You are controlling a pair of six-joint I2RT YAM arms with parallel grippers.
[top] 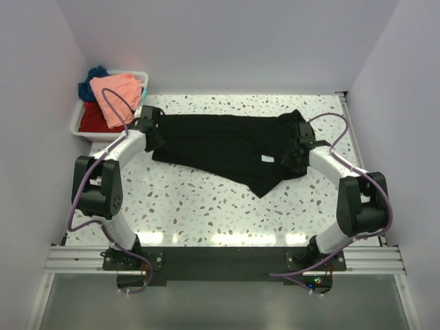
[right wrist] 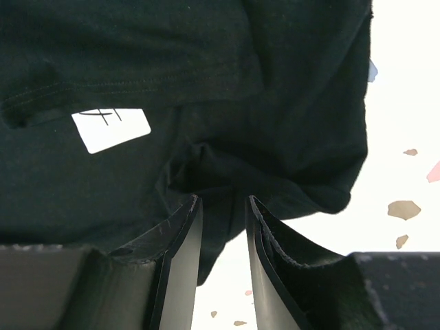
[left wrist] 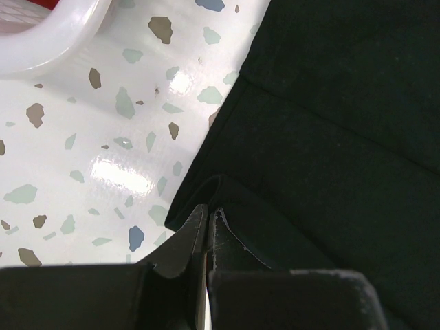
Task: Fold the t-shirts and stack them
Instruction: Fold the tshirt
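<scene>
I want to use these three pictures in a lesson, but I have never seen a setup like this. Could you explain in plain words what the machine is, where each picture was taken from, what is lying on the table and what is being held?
The machine is two robot arms bolted at the near edge of a speckled table. The wide picture comes from a fixed camera above and behind them. The other two come from small cameras on the wrists, each looking along its own fingers.

A black t-shirt lies spread across the table, its small white label showing. The left gripper is shut on the shirt's edge at one end. The right gripper is over the cloth at the other end but not yet holding it, and a gap shows between its fingers.

At the far left corner stands a white bin holding a salmon-pink shirt, a red shirt and a dark blue shirt, all unfolded.
</scene>
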